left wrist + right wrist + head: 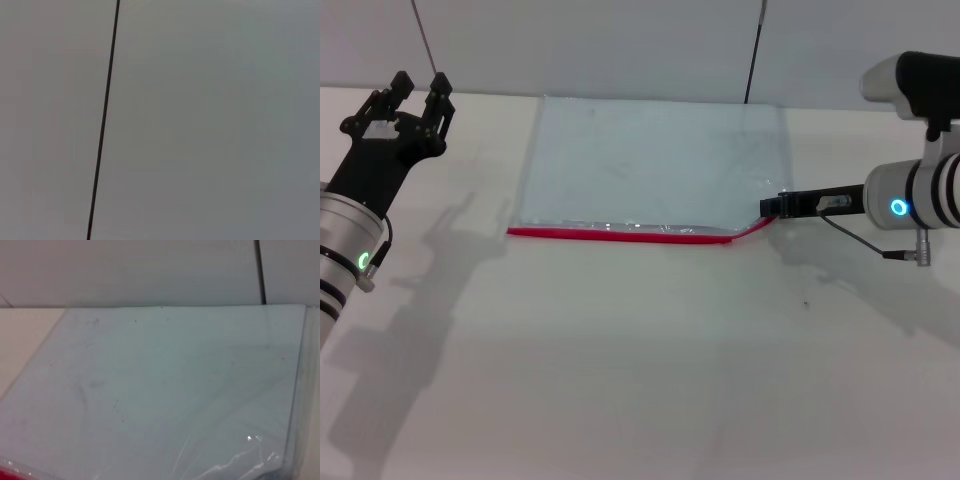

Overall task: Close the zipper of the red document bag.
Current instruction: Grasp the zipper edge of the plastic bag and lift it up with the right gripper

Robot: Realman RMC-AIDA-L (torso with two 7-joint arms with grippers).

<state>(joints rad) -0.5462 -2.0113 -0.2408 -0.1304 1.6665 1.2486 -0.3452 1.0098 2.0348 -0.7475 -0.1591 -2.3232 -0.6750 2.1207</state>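
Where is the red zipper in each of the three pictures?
Head view: the zipper runs along the near long edge of the clear document bag, its right end lifted at the right gripper.
Left wrist view: not in it; only the wall and a dark seam.
Right wrist view: just a red sliver in the lower corner, under the bag's pale sheet.
Shared landmark: the dark vertical wall seam.

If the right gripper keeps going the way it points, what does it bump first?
Probably the document bag. The right gripper points toward the robot's left and already sits at the bag's corner, where the red zipper ends.
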